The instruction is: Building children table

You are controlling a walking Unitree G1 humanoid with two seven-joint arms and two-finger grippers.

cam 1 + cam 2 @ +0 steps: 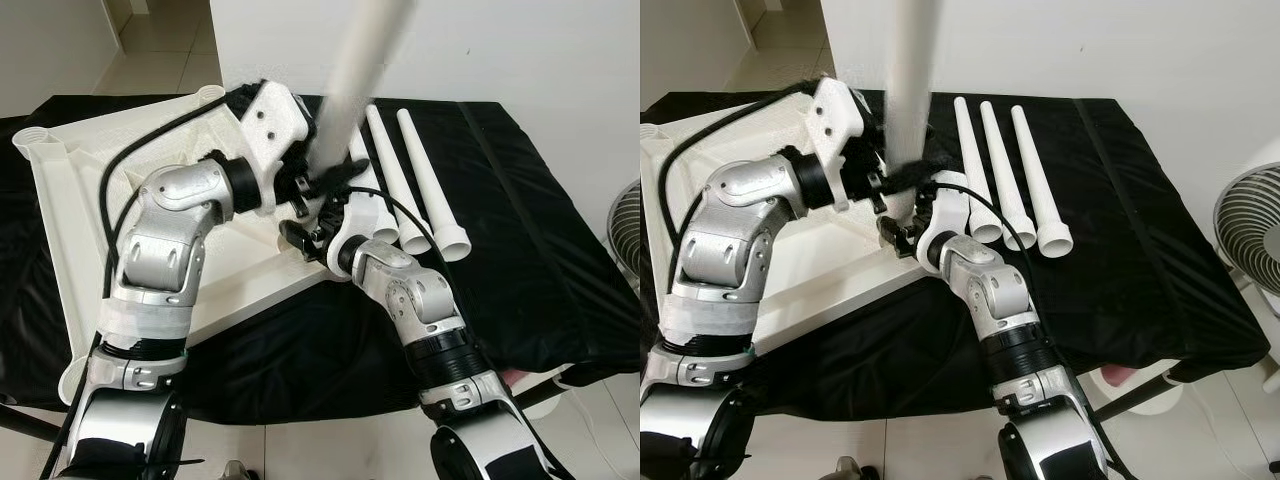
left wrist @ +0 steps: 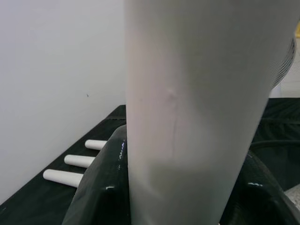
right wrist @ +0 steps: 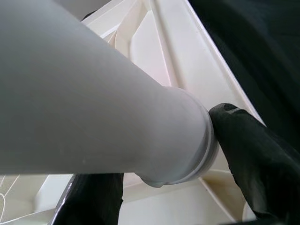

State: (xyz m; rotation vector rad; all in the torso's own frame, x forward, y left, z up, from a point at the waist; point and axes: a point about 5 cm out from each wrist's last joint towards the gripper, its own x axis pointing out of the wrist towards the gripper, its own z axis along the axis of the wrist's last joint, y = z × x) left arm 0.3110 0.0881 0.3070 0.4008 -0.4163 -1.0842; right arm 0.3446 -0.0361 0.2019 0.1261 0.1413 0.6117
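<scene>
Where a black cloth [image 1: 520, 230] covers a work surface beside a white wall [image 1: 1120, 50], lying upside down on it, a white plastic tabletop [image 1: 70, 190] with ribbed underside and round corner sockets. Standing upright at the tabletop's near right corner, a white table leg [image 1: 350, 80], rising out past the top of both eye views and slightly blurred. Clamped around the leg's shaft partway up, the left gripper [image 1: 325, 180], its black fingers [image 2: 101, 187] pressed against either side of the tube in the left wrist view. Closed around the leg's wider collared end, right at the corner socket, the right gripper [image 1: 305, 235], with black fingers [image 3: 253, 159] on both sides of the collar in the right wrist view (whether the end is seated in the socket cannot be told). Just beside the grippers, to the right, three spare legs [image 1: 1025, 185] side by side on the cloth, close together, wide ends toward the robot. At the far right edge, part of a white floor fan [image 1: 1250, 235] on the pale tiled floor [image 1: 940, 450].
</scene>
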